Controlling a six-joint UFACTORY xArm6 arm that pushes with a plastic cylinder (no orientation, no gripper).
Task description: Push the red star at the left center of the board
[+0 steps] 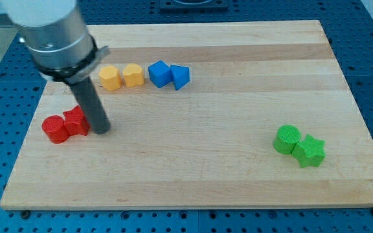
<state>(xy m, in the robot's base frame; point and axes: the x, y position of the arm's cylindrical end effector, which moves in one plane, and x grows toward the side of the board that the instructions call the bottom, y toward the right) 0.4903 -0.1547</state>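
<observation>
Arm comes in from view's top left, grey cylinder housing above, dark rod straight down, near vertical. End effector is a plain rod, no jaws, holds nothing; my tip (101, 129) rests on the tabletop (206, 168) at left center. Red cylinder (55, 129) furthest left, red star (75, 121) touching its right side. Star sits just left of my tip, rod against or right beside its right edge, contact can't be confirmed. Up top: two yellow blocks (122, 76) side by side, blue cube (159, 73), blue wedge-like block (180, 77). Far right, well apart: green cylinder (287, 138) touching green star (310, 151)
</observation>
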